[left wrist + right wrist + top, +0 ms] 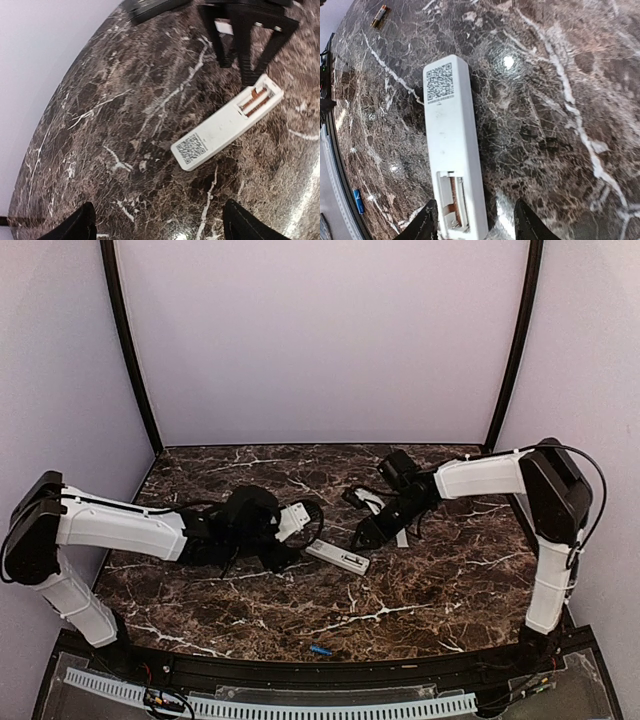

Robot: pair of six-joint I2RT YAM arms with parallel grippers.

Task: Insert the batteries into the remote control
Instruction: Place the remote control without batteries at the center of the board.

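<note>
Where the marble table (420, 610) meets its near rim, a blue battery (320, 650) lies alone, well apart from everything else.

Farther in, near the middle of the table, the remote (337, 558) rests flat with its plain back upward. A square printed code (190, 148) marks one end and the open battery recess (256, 98) the other. Brownish strips show inside the recess, but whether they are cells or contacts cannot be told.

The left gripper (157, 227) hangs on the code side of the remote. Its fingers (75, 225) are spread wide, with only bare marble between them.

The right gripper (475, 225) stands over the recess end, its fingers (527, 225) parted wider than the remote and straddling it. A clear gap shows on one side. The other finger lies close against the remote's edge, and contact there cannot be judged. It pinches nothing.

In the right wrist view a second battery (379, 15) — orange-brown and dark there — lies on the marble past the code end, well apart from the remote.

Behind the table rise pale walls (320, 340), with a dark post (130, 350) at each back corner.
</note>
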